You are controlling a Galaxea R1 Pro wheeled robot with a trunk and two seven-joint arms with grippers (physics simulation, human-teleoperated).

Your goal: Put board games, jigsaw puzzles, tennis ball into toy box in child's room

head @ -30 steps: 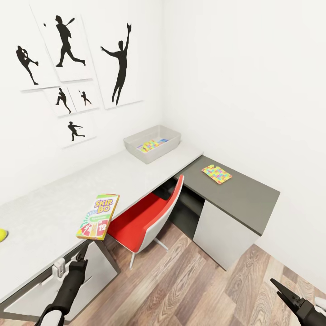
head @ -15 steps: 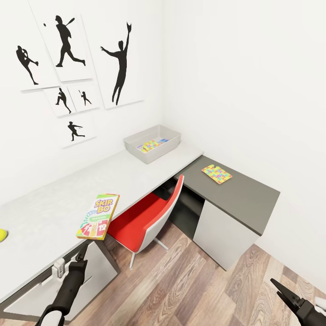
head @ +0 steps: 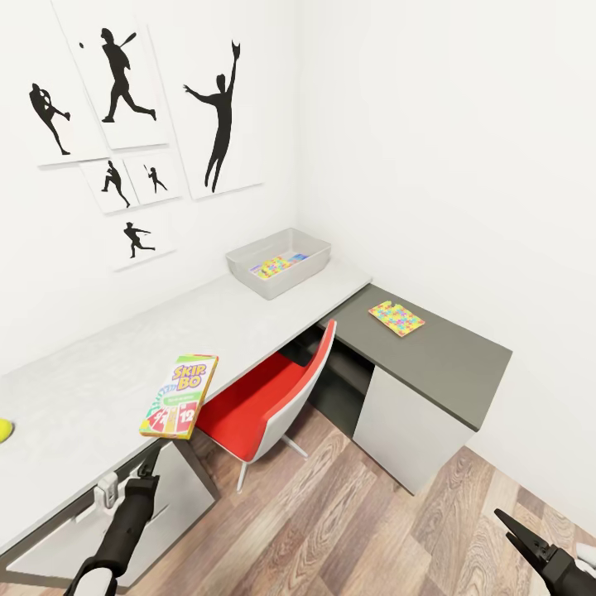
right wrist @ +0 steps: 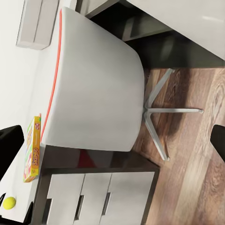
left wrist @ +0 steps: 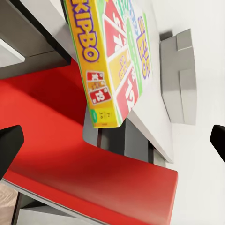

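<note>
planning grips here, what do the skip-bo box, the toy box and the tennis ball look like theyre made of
Skip-Bo box: likely glossy printed cardboard, with sharp flat edges. Toy box: probably matte grey plastic, with thin sloping walls. Tennis ball: presumably felt over rubber, but too small to see texture.

one skip-bo board game (head: 180, 396), two jigsaw puzzles, one on the dark table top (head: 396, 318) and one in the toy box (head: 276, 266), one tennis ball (head: 4, 430), one toy box (head: 248, 266), one red chair (head: 265, 406), six silhouette posters (head: 218, 112).
</note>
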